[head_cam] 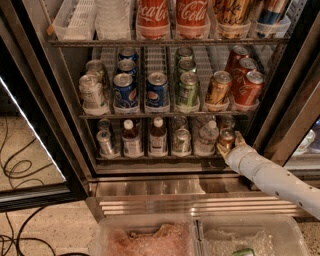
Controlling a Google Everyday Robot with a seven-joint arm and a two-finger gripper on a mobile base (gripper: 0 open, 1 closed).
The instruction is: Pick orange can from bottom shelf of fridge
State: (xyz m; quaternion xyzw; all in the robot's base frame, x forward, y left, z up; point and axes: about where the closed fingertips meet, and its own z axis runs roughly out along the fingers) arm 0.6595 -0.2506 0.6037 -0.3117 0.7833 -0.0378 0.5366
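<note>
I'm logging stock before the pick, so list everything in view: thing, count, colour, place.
fridge: one, black frame
cola cans: two, red, upper shelf
silver cans: several, middle shelf left
blue cans: several, middle shelf
green cans: three, middle shelf
golden-amber can: one, middle shelf
red-orange cans: three, middle shelf right
small can: one, silver, bottom shelf left
brown bottles: two, white caps, bottom shelf
water bottle: one, clear, bottom shelf
orange can: one, copper-orange, bottom shelf right end
bins: two, clear, below fridge
gripper: one, white, at the orange can

jaws at orange can (226, 138), rightmost on bottom shelf (161, 158)
</note>
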